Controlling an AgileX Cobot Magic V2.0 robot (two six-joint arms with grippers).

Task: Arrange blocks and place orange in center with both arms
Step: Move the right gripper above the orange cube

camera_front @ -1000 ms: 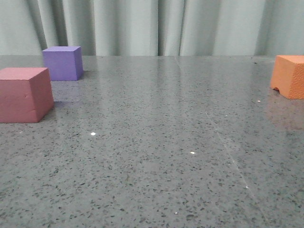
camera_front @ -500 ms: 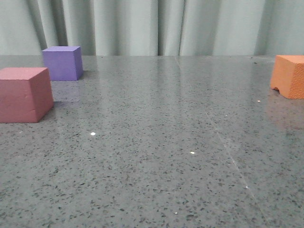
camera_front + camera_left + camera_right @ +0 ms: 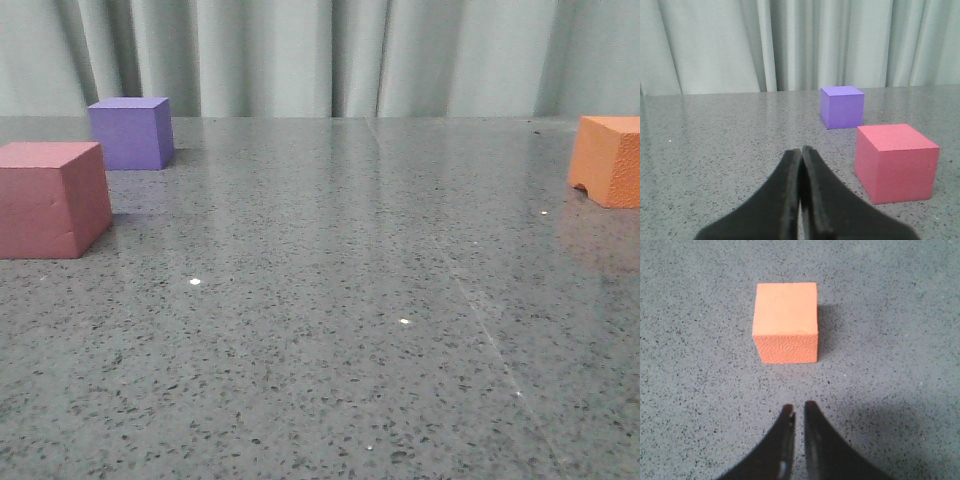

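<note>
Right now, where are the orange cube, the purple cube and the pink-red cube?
orange cube (image 3: 785, 307), right wrist view, on its smooth top face.
purple cube (image 3: 128, 139), front view, on its front face.
pink-red cube (image 3: 900, 175), left wrist view, on its near side face.

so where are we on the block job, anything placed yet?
Nothing placed yet. The orange cube sits alone at the table's far right, while the pink-red cube and purple cube sit at the left. The right claw hangs above the orange cube, nearly closed and empty. The left claw is shut, holding nothing. All grasping and arranging remains.
</note>
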